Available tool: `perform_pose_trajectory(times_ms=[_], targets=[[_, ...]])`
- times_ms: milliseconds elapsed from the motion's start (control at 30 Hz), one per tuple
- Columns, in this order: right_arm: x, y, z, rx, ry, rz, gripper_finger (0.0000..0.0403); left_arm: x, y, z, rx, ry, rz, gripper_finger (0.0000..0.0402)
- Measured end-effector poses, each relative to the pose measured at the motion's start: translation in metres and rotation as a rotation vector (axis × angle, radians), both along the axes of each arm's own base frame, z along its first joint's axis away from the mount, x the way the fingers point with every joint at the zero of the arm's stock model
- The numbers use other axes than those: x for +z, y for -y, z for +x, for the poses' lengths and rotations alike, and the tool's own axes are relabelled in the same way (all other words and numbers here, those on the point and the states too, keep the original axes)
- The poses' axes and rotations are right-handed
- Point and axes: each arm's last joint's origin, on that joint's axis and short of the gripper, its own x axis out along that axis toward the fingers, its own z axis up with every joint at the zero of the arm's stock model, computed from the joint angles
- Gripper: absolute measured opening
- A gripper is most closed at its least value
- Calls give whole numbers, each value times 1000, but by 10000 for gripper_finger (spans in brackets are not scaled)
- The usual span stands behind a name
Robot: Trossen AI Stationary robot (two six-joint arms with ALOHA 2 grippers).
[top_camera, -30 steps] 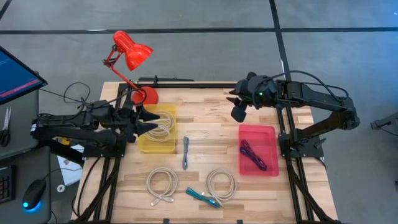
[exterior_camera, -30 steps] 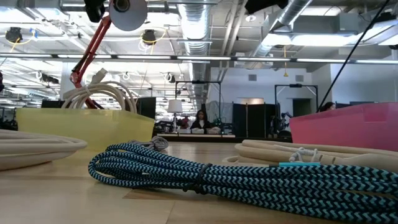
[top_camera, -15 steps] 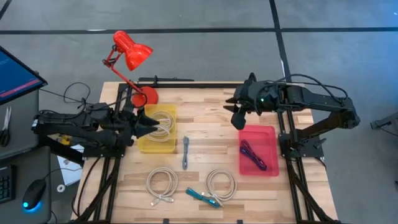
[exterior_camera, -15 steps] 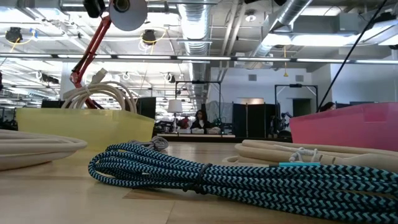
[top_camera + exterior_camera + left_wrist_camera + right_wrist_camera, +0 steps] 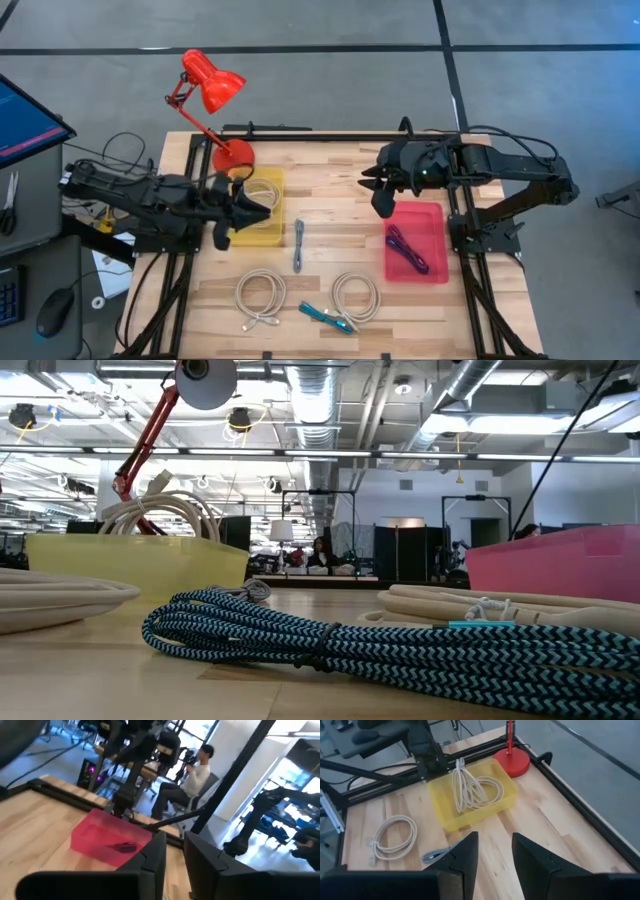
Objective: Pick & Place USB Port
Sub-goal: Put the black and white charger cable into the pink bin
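Two sorting bins are seen on a wooden table (image 5: pixel 330 180), with cables both sorted and unsorted. A coiled white cable (image 5: pixel 260 193) is lodged in the yellow bin (image 5: pixel 236 232), and a purple cable (image 5: pixel 406 250) lies in the pink bin (image 5: pixel 432 215). On the bare boards, well apart from both bins, four cables are left: a grey cable (image 5: pixel 298 246) between the bins, two white coils (image 5: pixel 260 298) (image 5: pixel 356 296) toward the near edge, and a teal braided cable (image 5: pixel 326 316) between those coils. The left gripper (image 5: pixel 256 210) is held above the yellow bin, its fingers (image 5: pixel 155 855) drawn near together with only a narrow gap and nothing caught between them. The right gripper (image 5: pixel 372 183) is poised over the boards just beside the far corner of the pink bin, its fingers (image 5: pixel 467 852) parted and nothing held. A red desk lamp (image 5: pixel 212 85) stands at the far corner, and a seated person (image 5: pixel 192 777) is glimpsed beyond the table. The moment is judged to fall between deliveries, with no cable in hand. For the next move, a gripper would need to be carried to one of the loose cables, the grey one lying nearest, opened wide, lowered over it and closed before a lift toward a bin.
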Motion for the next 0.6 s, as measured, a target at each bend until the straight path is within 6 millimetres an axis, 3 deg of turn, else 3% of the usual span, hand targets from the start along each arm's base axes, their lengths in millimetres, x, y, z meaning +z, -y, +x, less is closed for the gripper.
perform_pose_trajectory(times_ms=[200, 367, 600], targets=[[-1, -4, -2, -33, -18, -28, 111, -13, 14, 12, 29, -109, -82, 38], [-9, -2, -8, -31, -134, -78, 111, -21, 40, 15, 92, -145, -136, 6], [-20, 5, -20, -56, -310, -127, 111, 14, 74, 24, 231, -68, -121, 4]])
